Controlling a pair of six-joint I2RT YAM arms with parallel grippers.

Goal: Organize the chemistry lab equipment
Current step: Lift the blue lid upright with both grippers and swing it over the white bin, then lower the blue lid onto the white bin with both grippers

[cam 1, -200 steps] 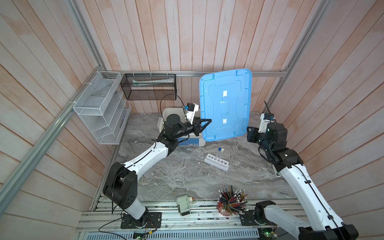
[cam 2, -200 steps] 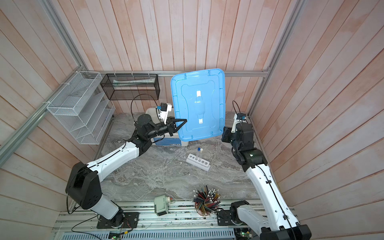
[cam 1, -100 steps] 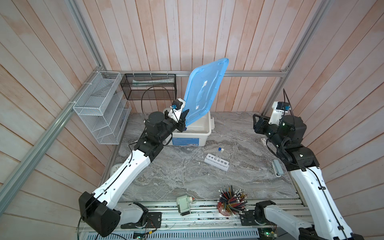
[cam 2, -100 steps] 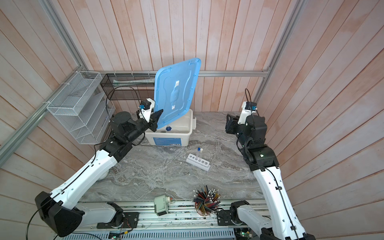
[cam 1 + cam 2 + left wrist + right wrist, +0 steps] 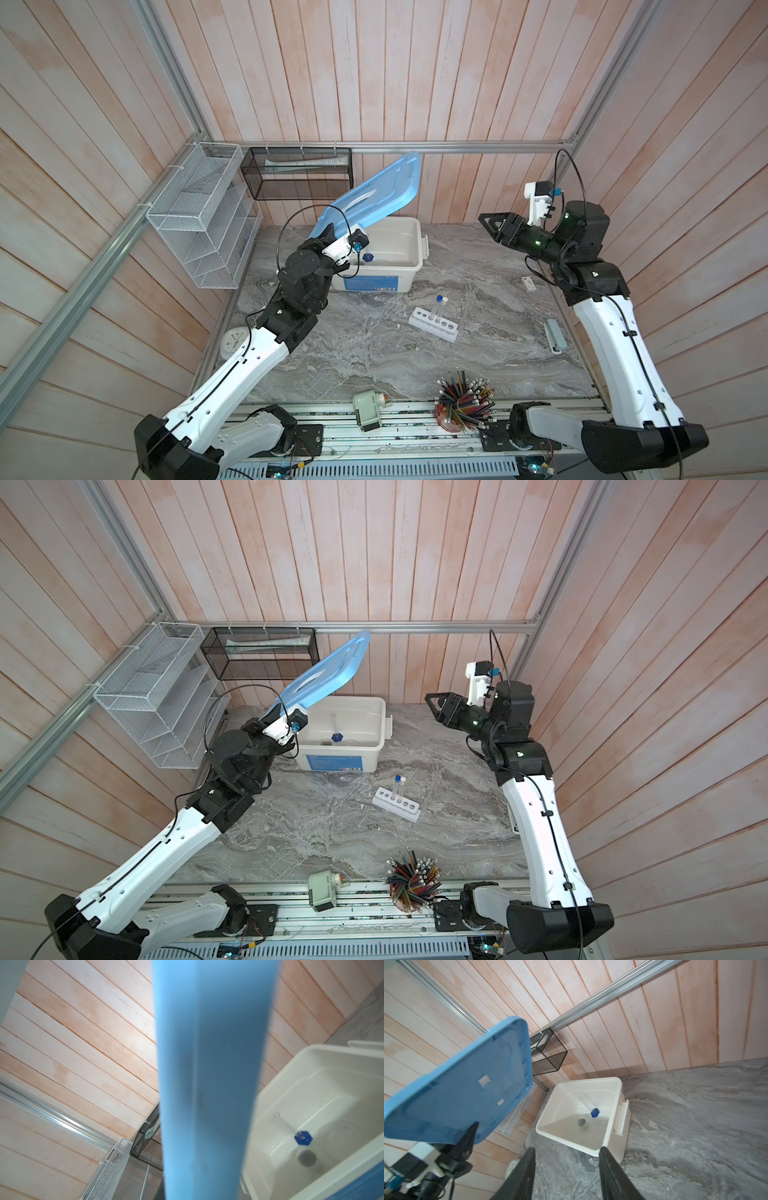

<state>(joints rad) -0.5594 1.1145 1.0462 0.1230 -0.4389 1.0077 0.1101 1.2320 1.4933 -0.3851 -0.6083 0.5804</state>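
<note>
The left gripper (image 5: pixel 327 237) is clamped tight on one edge of the blue lid (image 5: pixel 374 199). It holds the lid up in the air, tilted. From the gripper the lid slopes up and away toward the back wall.

Just beside this gripper, under the low end of the lid, sits the white bin (image 5: pixel 417 239). It is open and stands on the grey table (image 5: pixel 374 353). In the bin, a little way past the left gripper, the small clear cylinder (image 5: pixel 303 1137) lies on its side with its blue base showing. The tiny white cup (image 5: pixel 306 1157) is just beside that blue base. A clear round dish (image 5: pixel 601 1126) lies flat on the bin floor near them.

The right gripper (image 5: pixel 566 1148) hangs up in the air, well apart from the bin, and points toward it. Its two fingers (image 5: pixel 525 1167) stand apart, and nothing is between them.

The white six-hole rack (image 5: pixel 432 328) stands on the table, lower down than both grippers and between them, well apart from each. Two tubes stand upright in it, side by side: the blue-capped test tube (image 5: pixel 437 308) and the white-capped test tube (image 5: pixel 443 309).

The red cup of coloured pencils (image 5: pixel 459 405) and the pencil sharpener (image 5: pixel 368 409) sit at the front edge, far from both grippers.
</note>
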